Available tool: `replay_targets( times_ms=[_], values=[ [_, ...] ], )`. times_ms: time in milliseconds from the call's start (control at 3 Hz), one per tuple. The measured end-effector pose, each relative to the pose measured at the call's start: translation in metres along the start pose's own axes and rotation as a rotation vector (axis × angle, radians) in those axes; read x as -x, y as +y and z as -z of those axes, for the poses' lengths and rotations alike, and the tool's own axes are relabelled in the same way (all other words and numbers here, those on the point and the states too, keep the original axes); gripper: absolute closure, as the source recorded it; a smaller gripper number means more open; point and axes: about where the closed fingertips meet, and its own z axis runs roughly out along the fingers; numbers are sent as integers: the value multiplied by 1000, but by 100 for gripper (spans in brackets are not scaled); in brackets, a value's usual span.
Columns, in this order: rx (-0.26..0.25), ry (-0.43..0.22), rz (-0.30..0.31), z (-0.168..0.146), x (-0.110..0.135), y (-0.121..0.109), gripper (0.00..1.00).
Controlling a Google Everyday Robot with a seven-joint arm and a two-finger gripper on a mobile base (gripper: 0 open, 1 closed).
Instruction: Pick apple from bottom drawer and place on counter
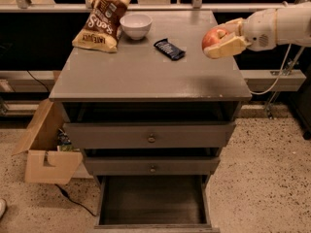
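Note:
My gripper comes in from the right on a white arm and is shut on the red-orange apple, holding it in the air above the right part of the grey counter. The tan fingers clasp the apple from the right and below. The bottom drawer is pulled open at the foot of the cabinet and shows a dark floor with nothing on it.
On the counter stand a brown chip bag at back left, a white bowl and a dark blue snack bar. Two shut drawers with brass knobs sit above the open one. A cardboard box lies left of the cabinet.

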Motion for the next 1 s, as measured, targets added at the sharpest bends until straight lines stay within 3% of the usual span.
replay_targets(
  times_ms=[333,1000],
  values=[
    [-9,-4,-42,-2,0,-3,100],
    [-3,3,-61,-16,-5,-6,100]
  ],
)
